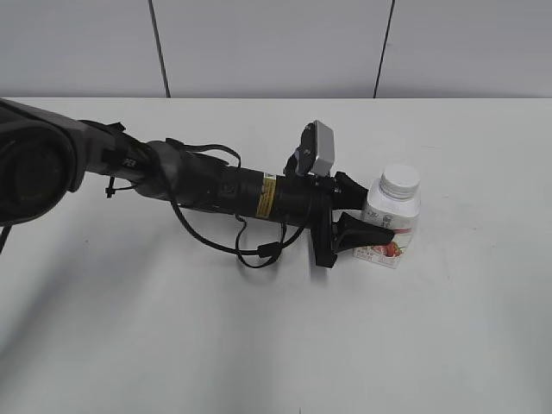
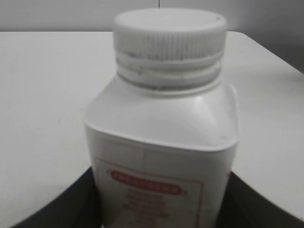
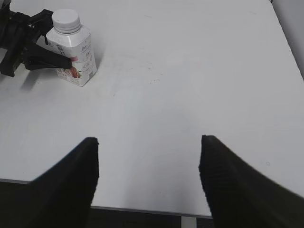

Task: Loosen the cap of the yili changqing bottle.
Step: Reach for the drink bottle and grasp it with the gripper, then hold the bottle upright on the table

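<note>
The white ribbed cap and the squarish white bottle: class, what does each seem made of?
White ribbed cap: apparently hard plastic, matte, with moulded vertical ridges. Squarish white bottle: probably opaque plastic, smooth with a slight sheen and a moulded shoulder edge; its pink-red label looks printed, material unclear.

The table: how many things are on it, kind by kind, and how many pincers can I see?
Bottles: 1, the yili changqing bottle, gripped by the left pincer
Caps: 1, the white cap, on the bottle
Pincers: 2, the left one and the open right pincer
Total: 2, on the white table
</note>
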